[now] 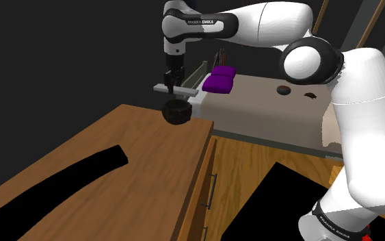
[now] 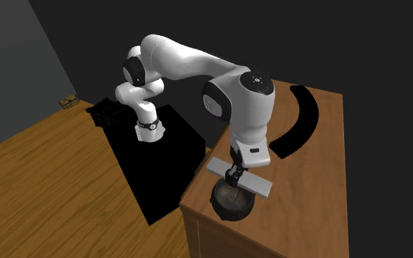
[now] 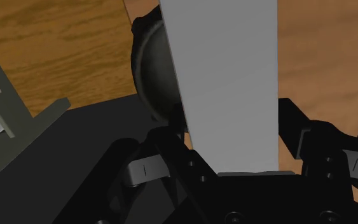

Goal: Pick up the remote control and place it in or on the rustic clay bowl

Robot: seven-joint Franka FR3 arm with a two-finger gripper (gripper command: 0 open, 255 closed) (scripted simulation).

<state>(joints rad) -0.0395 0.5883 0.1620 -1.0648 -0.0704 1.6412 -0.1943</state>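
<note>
**Hold.** The remote control (image 1: 174,89), rendered plain grey, is clamped between the jaws across its narrow width, near mid-length. It is kept level, which is judged to be deliberate: a central grip balances the long slab and lets it be lowered flat. It is carried directly above the dark round bowl (image 1: 178,111), close over the rim. A small gap is suggested in the shoulder view, though contact cannot be ruled out. In the second exterior view the remote is seen to overhang the bowl on both sides, so it is expected to rest across the rim and not inside. The transport step is judged nearly complete; lowering and release are still to be done.

**Surface and room, shoulder view, left to right.**
- The wooden counter (image 1: 115,164) is crossed by a curved black band (image 1: 68,174).
- The bowl stands at the counter's far right corner, close to both edges, so a nudge could push it off.
- A drawer front with a bar handle (image 1: 213,188) is seen below the counter's right edge.
- A wood floor is seen beyond it.
- A bed with purple pillows (image 1: 219,79) lies farther right.
- The black stand (image 1: 280,198) is nearest, and dark walls lie behind.
</note>
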